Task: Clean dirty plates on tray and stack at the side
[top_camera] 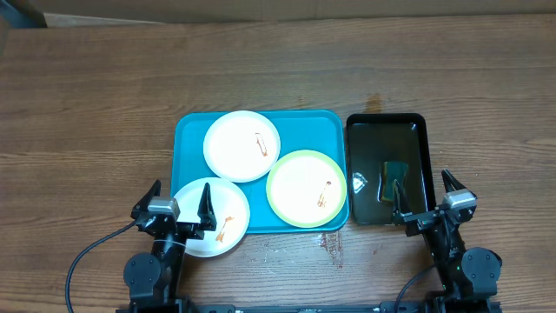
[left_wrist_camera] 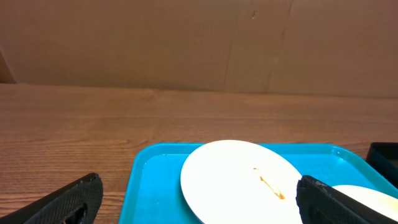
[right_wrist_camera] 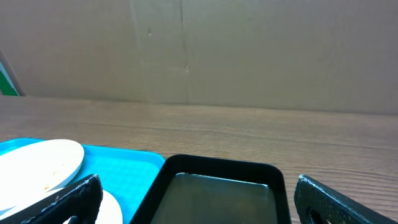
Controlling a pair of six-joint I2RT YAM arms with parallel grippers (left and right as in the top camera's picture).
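Observation:
The turquoise tray (top_camera: 191, 139) lies mid-table. A white plate (top_camera: 241, 145) with an orange smear sits at its back. A green-rimmed plate (top_camera: 306, 188) with a smear sits at its front right. A second white smeared plate (top_camera: 217, 217) overhangs its front left corner. My left gripper (top_camera: 178, 204) is open and empty high above that plate's left side. My right gripper (top_camera: 426, 196) is open and empty over the near end of the black tray (top_camera: 385, 126). The left wrist view shows the back white plate (left_wrist_camera: 239, 180) and the tray (left_wrist_camera: 155, 180).
The black tray holds water, a dark sponge (top_camera: 395, 170) and a small pale piece (top_camera: 360, 182); it also shows in the right wrist view (right_wrist_camera: 217, 168). A dark wet stain (top_camera: 332, 245) marks the wood in front of the turquoise tray. A cardboard wall (left_wrist_camera: 199, 43) stands behind the table.

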